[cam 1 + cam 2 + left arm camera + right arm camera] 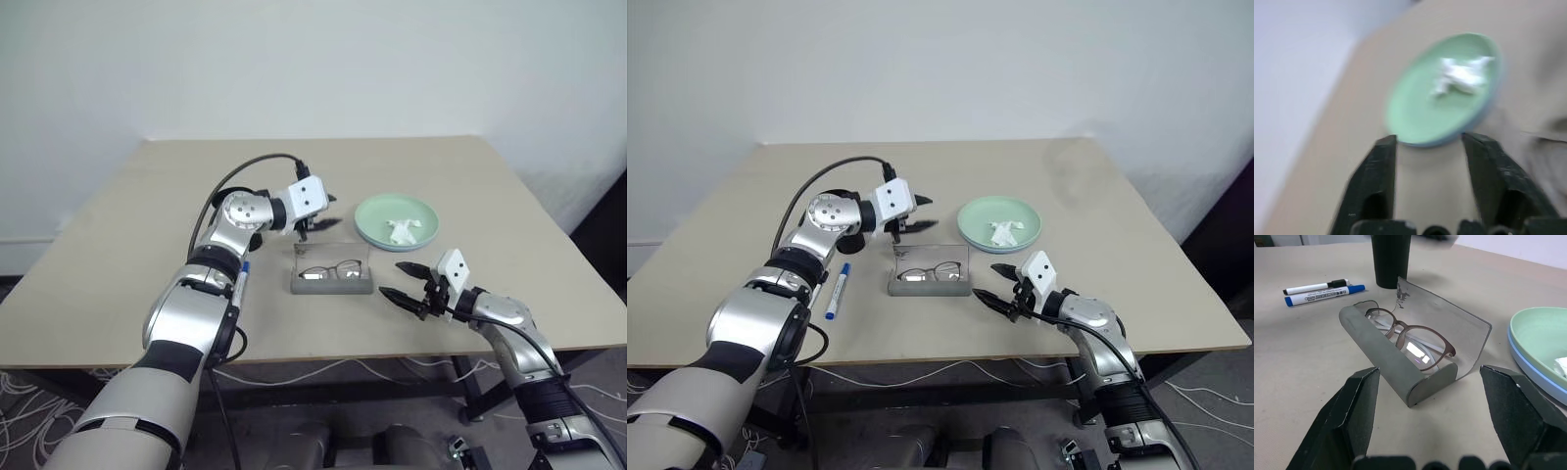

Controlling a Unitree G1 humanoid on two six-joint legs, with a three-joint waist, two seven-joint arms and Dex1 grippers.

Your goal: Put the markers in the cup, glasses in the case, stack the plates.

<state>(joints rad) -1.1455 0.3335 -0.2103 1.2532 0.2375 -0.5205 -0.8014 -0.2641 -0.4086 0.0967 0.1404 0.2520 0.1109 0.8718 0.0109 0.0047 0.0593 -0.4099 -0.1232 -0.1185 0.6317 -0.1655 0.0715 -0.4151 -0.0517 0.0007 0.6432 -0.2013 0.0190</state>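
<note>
on the beige worktop (1097, 206), items run from the robot's left to its right as follows. the blue-capped marker (837, 291) lies flat at the left, beside the left forearm; in the right wrist view the black-capped marker (1315, 286) lies just beside it, roughly parallel. the black cup (1390, 259) stands upright near both markers, behind the case. the left end effector (918, 213) hovers above the worktop just behind the case, its two fingers parted with nothing between them, pointing toward the plates. the grey case (929, 284) sits at centre with its lid raised, and the glasses (930, 271) rest inside it, lenses facing the raised lid. the mint green plate (999, 221) sits on the light blue plate (1528, 372), stacked, to the right of the case and apart from it. a crumpled white scrap (1005, 232) lies in the green plate. the right end effector (997, 287) hovers just right of the case, fingers spread wide and empty, aimed at the case.
</note>
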